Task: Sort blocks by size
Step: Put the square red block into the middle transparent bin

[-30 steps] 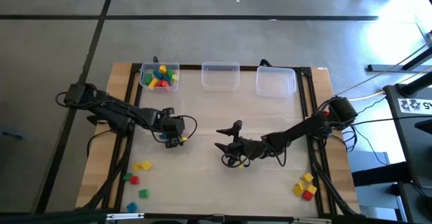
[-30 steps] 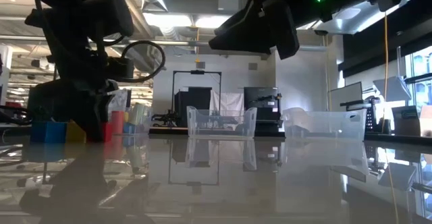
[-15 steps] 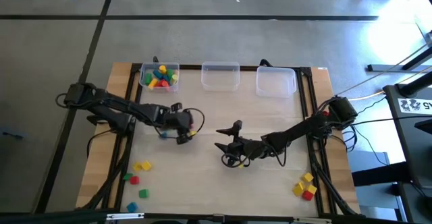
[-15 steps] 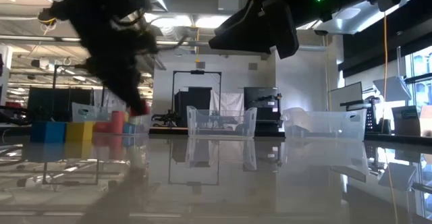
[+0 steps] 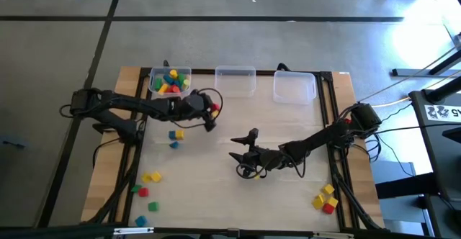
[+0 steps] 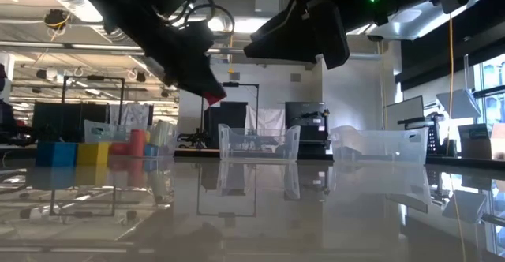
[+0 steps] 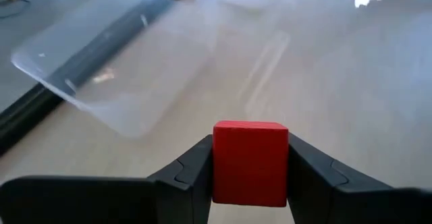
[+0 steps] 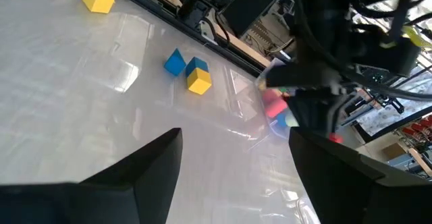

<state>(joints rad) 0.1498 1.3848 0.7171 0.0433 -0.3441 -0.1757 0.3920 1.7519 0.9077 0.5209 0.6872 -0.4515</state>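
Observation:
My left gripper (image 5: 212, 114) is shut on a red block (image 7: 250, 162) and hangs above the table between the left and middle bins. The low view shows this red block (image 6: 214, 98) well clear of the tabletop. A yellow block (image 5: 178, 133) and two blue blocks (image 5: 173, 144) rest on the table just left of and below the left gripper. More blocks fill the far-left clear bin (image 5: 171, 82). My right gripper (image 5: 242, 157) hovers open over the table's middle with nothing between its fingers. My left gripper pinches the red block by two opposite side faces (image 7: 217, 166) between its two fingers (image 7: 192, 173). The fingers come from the table's left, slanting down. The block is lifted clear of the table and sits squarely between them.
Two clear bins, a middle one (image 5: 235, 80) and a right one (image 5: 294, 88), stand at the far edge. Loose blocks lie near the front-left corner (image 5: 146, 188), and a yellow and red cluster (image 5: 325, 199) lies at the front right. Bare table stretches between the arms.
My left gripper has risen and swung toward the table's right and far edge, carrying the red block clear of the table. It has tipped up from pointing steeply down to a shallow slant. The yellow and blue blocks it stood over stay on the table, now uncovered.

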